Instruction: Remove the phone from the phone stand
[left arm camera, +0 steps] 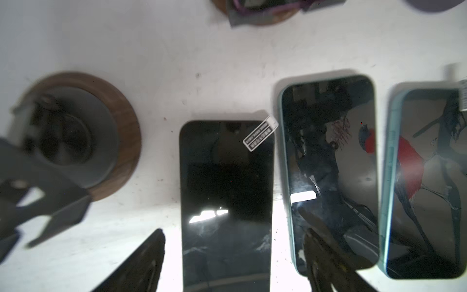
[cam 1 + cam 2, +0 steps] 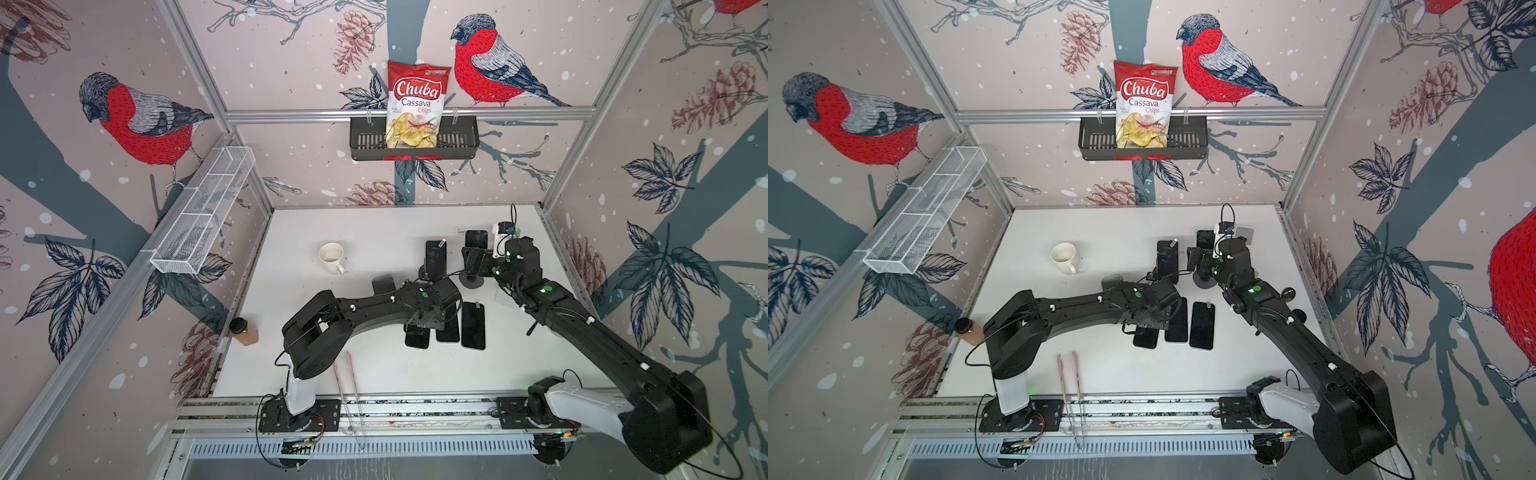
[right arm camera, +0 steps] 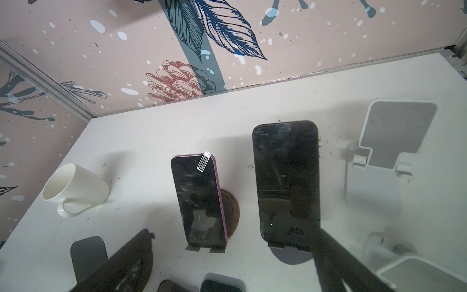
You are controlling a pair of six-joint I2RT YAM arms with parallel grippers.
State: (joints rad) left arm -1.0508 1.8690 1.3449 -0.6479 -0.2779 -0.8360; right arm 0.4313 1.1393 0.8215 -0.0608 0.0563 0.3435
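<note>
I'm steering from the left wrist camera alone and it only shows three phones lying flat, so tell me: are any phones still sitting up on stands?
Observer: Two. In the right wrist view, a purple-edged phone leans on a wooden-based stand, and a bigger black phone leans on a round-based stand.
Operator: What's the other arm doing?
Observer: The right gripper is open and points at those two phones.
Operator: Any empty stands I can't see?
Observer: A white stand beside the bigger black phone holds nothing.
</note>
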